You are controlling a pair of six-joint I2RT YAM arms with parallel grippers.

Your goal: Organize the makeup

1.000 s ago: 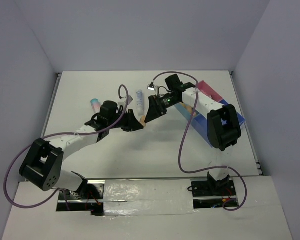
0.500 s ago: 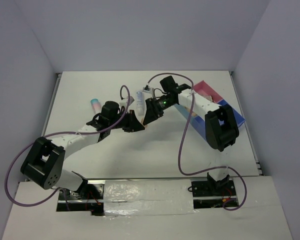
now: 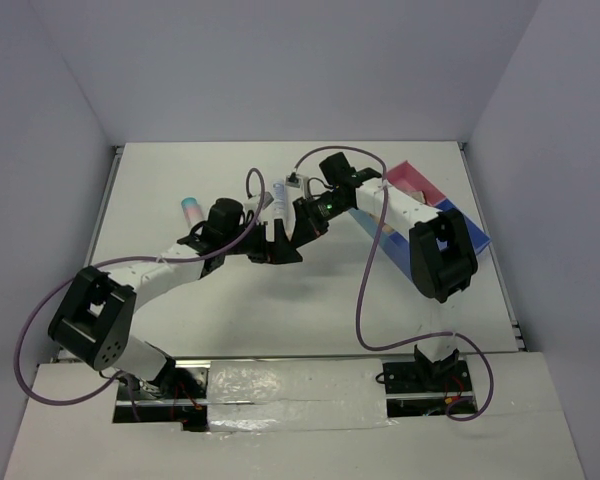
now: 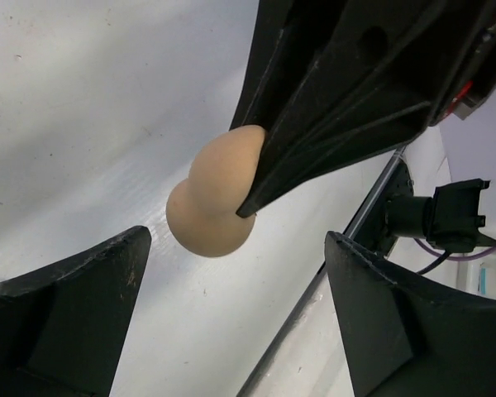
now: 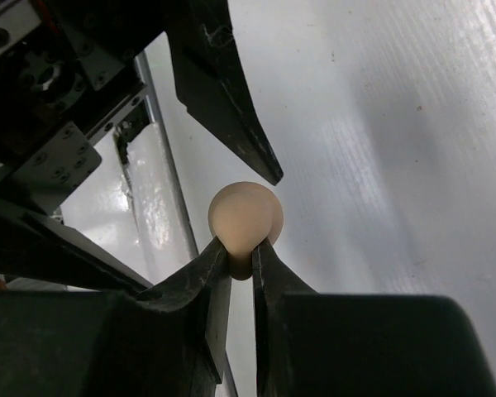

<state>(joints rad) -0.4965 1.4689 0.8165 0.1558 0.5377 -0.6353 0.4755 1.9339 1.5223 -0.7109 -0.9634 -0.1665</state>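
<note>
Starting at the left, the teal-capped tube (image 3: 190,208) is being left lying on the table (image 3: 180,170), close beside the left arm. Next, the left gripper (image 3: 277,247) is being held spread wide, its fingers (image 4: 74,306) flanking a sponge (image 4: 211,207) without touching it. The sponge is being pinched at one end by the right gripper (image 5: 241,248), whose jaws are being pressed together on it while the rounded end is sticking out ahead. This is taking place near the table's middle, and the sponge is being held clear of the surface. Just beyond the grippers the white tube (image 3: 278,195) is lying, and at the far right the tray (image 3: 420,180) is standing.

The sponge is being judged very light, soft and springy, not fragile, with a matte skin that is giving good grip. It is likely to be squashed and popped out by a hard squeeze. A gentle hold across its waist or broad belly is being judged best.
</note>
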